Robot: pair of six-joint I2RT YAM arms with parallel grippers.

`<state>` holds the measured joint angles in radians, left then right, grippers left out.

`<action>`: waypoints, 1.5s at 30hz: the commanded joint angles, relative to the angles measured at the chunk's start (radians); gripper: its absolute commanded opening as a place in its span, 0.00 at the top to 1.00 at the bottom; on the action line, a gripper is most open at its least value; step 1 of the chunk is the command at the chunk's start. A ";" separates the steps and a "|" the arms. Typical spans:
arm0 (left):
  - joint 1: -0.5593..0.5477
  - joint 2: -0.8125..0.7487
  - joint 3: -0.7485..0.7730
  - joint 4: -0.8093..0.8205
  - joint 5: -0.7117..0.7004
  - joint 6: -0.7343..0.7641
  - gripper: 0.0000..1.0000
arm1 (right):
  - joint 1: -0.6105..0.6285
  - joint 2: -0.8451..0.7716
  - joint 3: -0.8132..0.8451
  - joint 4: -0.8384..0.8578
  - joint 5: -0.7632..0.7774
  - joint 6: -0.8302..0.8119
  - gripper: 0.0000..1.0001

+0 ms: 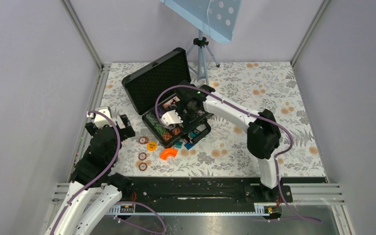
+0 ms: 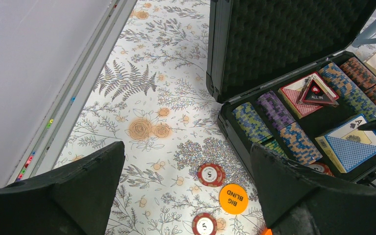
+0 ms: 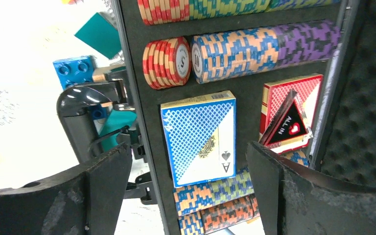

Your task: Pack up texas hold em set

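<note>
Left gripper (image 2: 186,164), right gripper (image 3: 188,161) agape

An open briefcase (image 1: 152,129) is sitting on the surface (image 1: 274,98), left of centre, with its lid (image 1: 159,85) standing up on the far side. Rows of chips (image 3: 264,46) are lying in the briefcase on either side of two card decks (image 3: 198,137). A triangular marker (image 3: 285,125) is resting on one deck (image 3: 276,95). Loose chips (image 1: 143,140) and a curved piece (image 1: 168,153) are lying before the briefcase, and small blocks (image 1: 178,145) are lying just beside its near edge.
</note>
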<state>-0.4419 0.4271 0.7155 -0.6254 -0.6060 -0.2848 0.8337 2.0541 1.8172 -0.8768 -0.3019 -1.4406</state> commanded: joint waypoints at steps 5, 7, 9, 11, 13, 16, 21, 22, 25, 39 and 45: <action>0.004 -0.007 -0.002 0.058 -0.001 0.007 0.01 | 0.012 -0.237 -0.261 0.543 -0.093 0.471 0.07; 0.004 -0.007 -0.002 0.057 0.000 0.008 0.01 | 0.012 -0.236 -0.305 0.755 0.035 0.737 0.11; 0.003 -0.007 -0.001 0.058 0.001 0.007 0.01 | 0.012 -0.204 -0.278 0.803 0.196 0.912 0.17; 0.004 -0.006 -0.002 0.059 0.002 0.007 0.01 | 0.012 -0.162 -0.206 0.773 0.346 1.117 0.21; 0.003 -0.005 -0.001 0.060 0.004 0.007 0.01 | 0.012 -0.133 -0.140 0.712 0.440 1.283 0.24; 0.003 -0.006 -0.002 0.061 0.005 0.008 0.01 | 0.012 -0.137 -0.157 0.707 0.532 1.555 0.27; 0.003 -0.005 -0.002 0.061 0.008 0.008 0.01 | 0.012 -0.133 -0.188 0.690 0.621 1.801 0.31; 0.003 -0.005 -0.002 0.061 0.008 0.009 0.01 | 0.012 -0.120 -0.185 0.680 0.629 1.818 0.31; 0.003 -0.006 -0.002 0.061 0.007 0.009 0.01 | 0.012 -0.087 -0.168 0.670 0.605 1.820 0.31; 0.004 -0.008 -0.004 0.062 0.014 0.009 0.01 | -0.036 0.027 -0.096 0.595 0.515 1.641 0.31; 0.004 -0.004 -0.005 0.064 0.017 0.010 0.01 | -0.047 0.055 -0.086 0.578 0.443 1.579 0.33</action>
<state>-0.4419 0.4271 0.7151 -0.6254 -0.6003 -0.2848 0.7929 2.0846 1.6821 -0.2810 0.2062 0.1944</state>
